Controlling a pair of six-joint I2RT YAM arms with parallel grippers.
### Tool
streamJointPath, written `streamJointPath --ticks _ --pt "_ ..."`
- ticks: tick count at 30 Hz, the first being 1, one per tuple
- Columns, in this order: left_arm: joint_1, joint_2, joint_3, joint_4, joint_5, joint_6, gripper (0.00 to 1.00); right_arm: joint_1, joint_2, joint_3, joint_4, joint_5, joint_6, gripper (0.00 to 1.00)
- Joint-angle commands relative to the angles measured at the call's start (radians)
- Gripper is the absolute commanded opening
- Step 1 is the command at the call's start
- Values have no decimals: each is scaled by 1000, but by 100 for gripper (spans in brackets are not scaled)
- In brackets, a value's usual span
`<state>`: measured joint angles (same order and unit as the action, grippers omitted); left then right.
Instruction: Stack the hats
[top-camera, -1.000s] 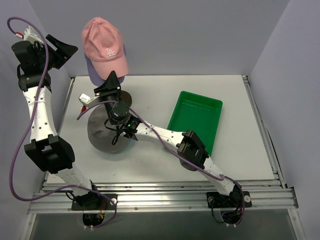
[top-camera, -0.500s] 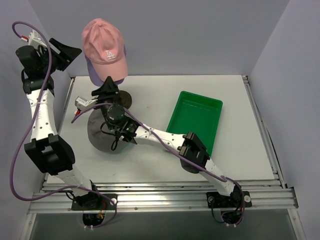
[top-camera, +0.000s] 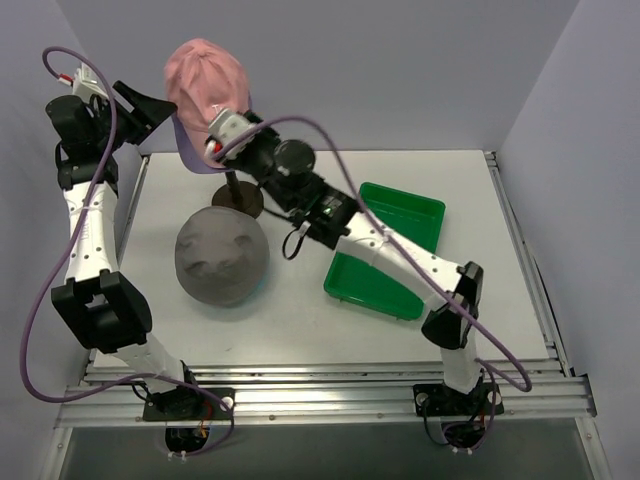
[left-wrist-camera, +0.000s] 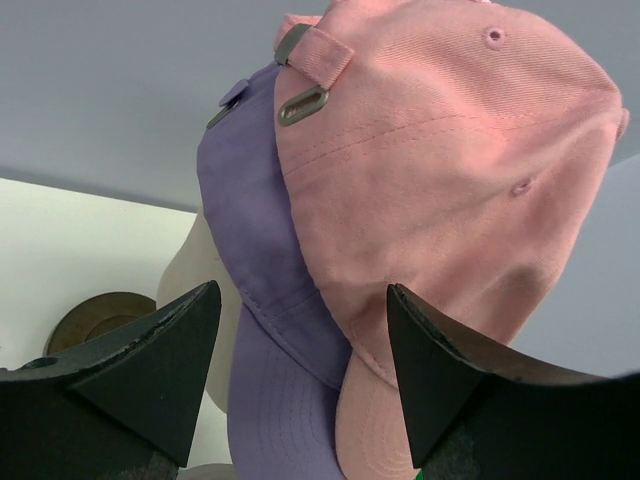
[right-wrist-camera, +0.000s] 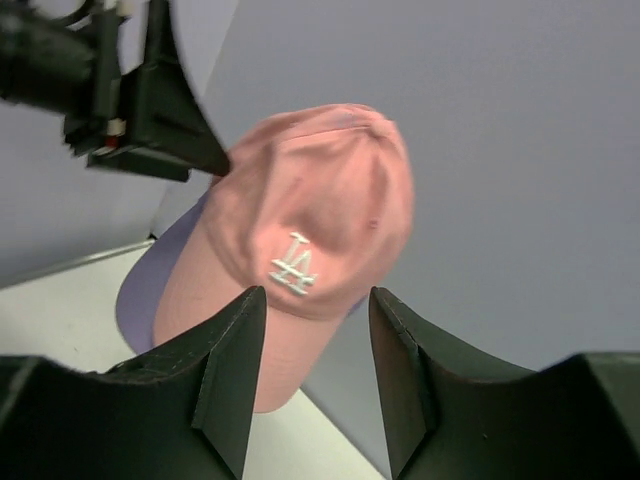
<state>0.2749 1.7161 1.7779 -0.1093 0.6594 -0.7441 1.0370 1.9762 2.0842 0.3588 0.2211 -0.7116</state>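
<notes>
The pink cap (top-camera: 205, 75) sits over the lilac cap (top-camera: 185, 150) on the mannequin head at the back left. In the left wrist view, the pink cap (left-wrist-camera: 440, 170) overlaps the lilac cap (left-wrist-camera: 260, 300). The grey floppy hat (top-camera: 222, 257) lies flat on the table below them. My left gripper (top-camera: 148, 105) is open just left of the caps, and its jaws (left-wrist-camera: 305, 370) hold nothing. My right gripper (top-camera: 215, 140) hovers open in front of the caps. Past its empty jaws (right-wrist-camera: 318, 370) shows the pink cap's (right-wrist-camera: 300, 230) white logo.
The mannequin's brown round base (top-camera: 240, 197) stands between the caps and the grey hat. A green tray (top-camera: 400, 205) lies at centre right, with my right forearm crossing above it. Grey walls enclose the table's back and sides.
My right gripper has lifted higher in front of the caps and widened its jaws. My left gripper has edged right toward the caps.
</notes>
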Motion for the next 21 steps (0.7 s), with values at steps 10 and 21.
streamJointPath --ticks 10,21 --pt "-13 -156 -89 11 11 75 75 -500 -37 97 -153 -719 802 40" --pt "-37 -254 -195 -32 20 157 72 -522 94 97 -90 -729 928 36"
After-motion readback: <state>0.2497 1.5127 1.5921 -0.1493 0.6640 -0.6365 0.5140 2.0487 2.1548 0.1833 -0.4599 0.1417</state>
